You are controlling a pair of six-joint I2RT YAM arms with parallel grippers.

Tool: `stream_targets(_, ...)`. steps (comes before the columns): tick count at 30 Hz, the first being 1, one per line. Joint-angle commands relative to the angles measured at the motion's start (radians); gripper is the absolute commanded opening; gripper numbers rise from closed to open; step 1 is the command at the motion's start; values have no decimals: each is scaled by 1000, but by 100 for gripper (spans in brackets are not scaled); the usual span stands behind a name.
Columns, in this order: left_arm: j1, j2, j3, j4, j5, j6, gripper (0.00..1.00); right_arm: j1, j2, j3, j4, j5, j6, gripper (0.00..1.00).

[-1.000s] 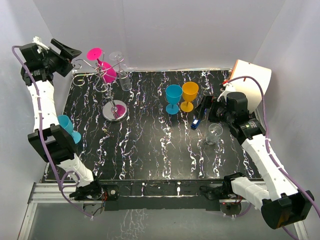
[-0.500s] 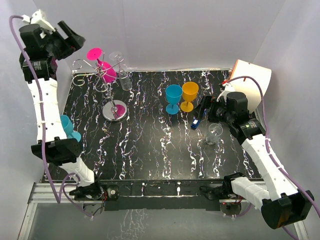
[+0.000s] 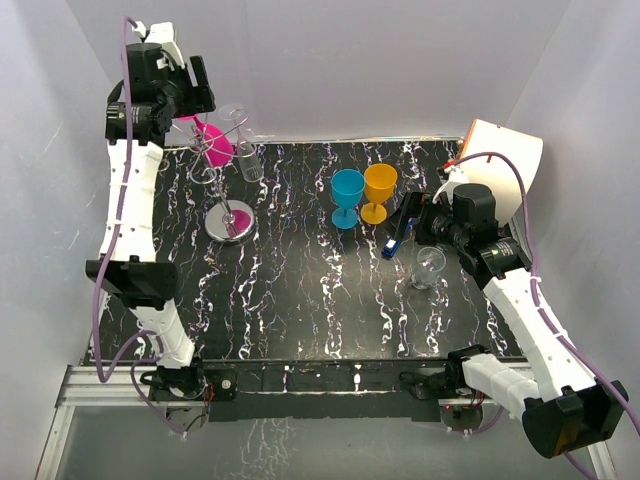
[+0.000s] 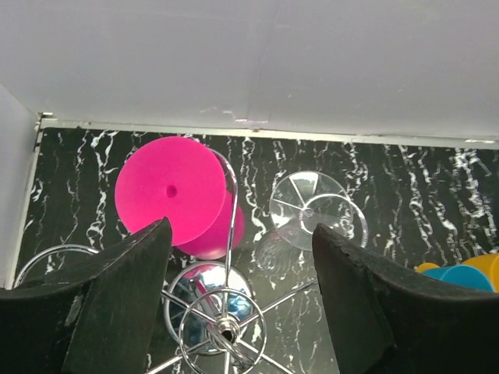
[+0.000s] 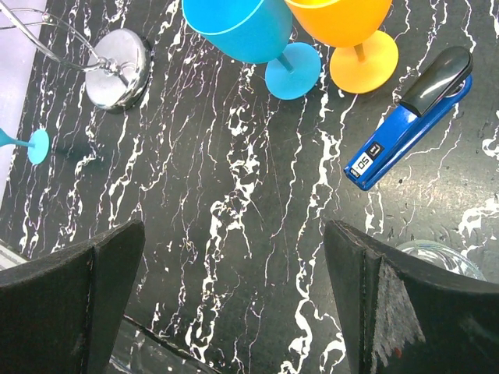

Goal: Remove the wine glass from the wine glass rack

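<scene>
The wine glass rack [image 3: 230,222], a silver wire stand on a shiny disc base, stands at the table's back left. A pink wine glass [image 3: 213,146] and a clear wine glass [image 3: 247,160] hang upside down from its arms. My left gripper [image 3: 195,85] hovers above the rack, open and holding nothing. In the left wrist view its fingers frame the rack's wire hub [image 4: 226,333], with the pink glass's foot [image 4: 171,191] and the clear glass's foot [image 4: 316,206] just beyond. My right gripper [image 3: 425,222] is open and empty over the table at the right.
A blue glass [image 3: 347,195] and an orange glass [image 3: 379,190] stand mid-table. A blue stapler [image 3: 399,238] and a clear glass [image 3: 429,266] sit by the right arm. A white and orange object [image 3: 505,165] leans at the back right. A cyan glass foot [image 5: 33,146] shows at the left edge.
The left arm has swung up and to the right, from the far left wall to above the rack, its jaws narrowing a little. The right arm has not moved.
</scene>
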Motion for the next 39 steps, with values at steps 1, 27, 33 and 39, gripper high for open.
stream_targets(1,-1,-1,50,-45,-103,42,73,6,-13,1,73,-13,9,98)
stream_targets(27,6,141,171,-81,-178,30,99,5,-9,-31,80,-8,9,98)
stream_targets(33,11,182,199,-92,-161,24,99,5,-6,-37,84,-13,11,98)
stream_targets(39,34,188,202,-84,-148,14,99,6,-7,-38,82,-8,11,98)
